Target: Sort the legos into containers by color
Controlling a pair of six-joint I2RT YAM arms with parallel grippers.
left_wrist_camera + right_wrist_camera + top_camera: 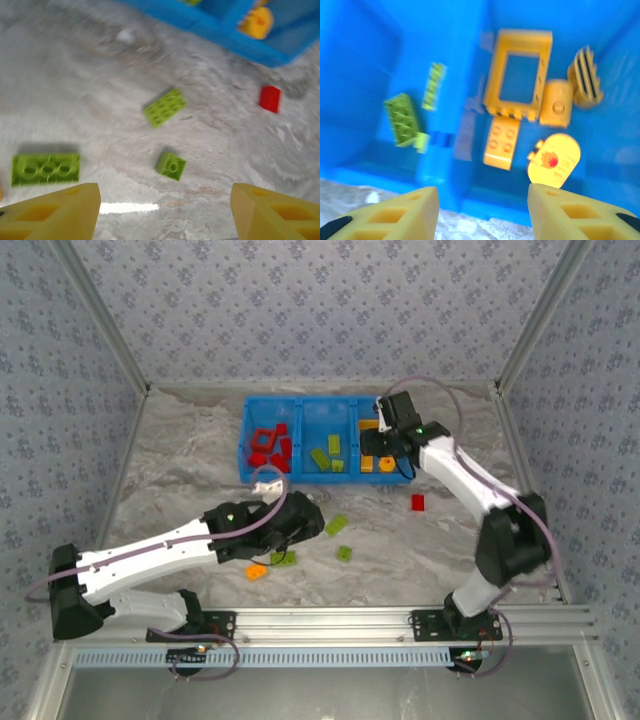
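My left gripper [165, 212] hangs open and empty over the table [75, 75], in front of the bin [243, 445]. Ahead of its fingers [55, 210] lie three green legos. A small brick [171, 165] is nearest, a plate [164, 107] lies beyond it toward the bin, and a long brick [45, 169] sits about as far out from the bin as the small one, toward the bin's left end. A red brick [270, 98] sits alone before the bin's right end. An orange brick [257, 571] lies farthest from the bin, just beside the long brick.

My right gripper [482, 212] hovers over the bin's right compartment, jaws apart, holding nothing. Below it lie orange pieces, a frame [520, 75] among them. Green pieces lie in the middle compartment and red ones in the left.

I judge the step in hand to be a green pick with the left. The small brick looks the best target, being closest and clear of its neighbours. I should centre it between the fingers and turn the wrist so they meet two flat sides, not corners. Then I should come straight down until the tips nearly touch the table, and close. It is likely light and slick, so an off-centre squeeze could flick it away. It belongs in the middle compartment. The red brick lies nearer my right arm, which could carry it to the bin's left compartment once the left arm is clear.
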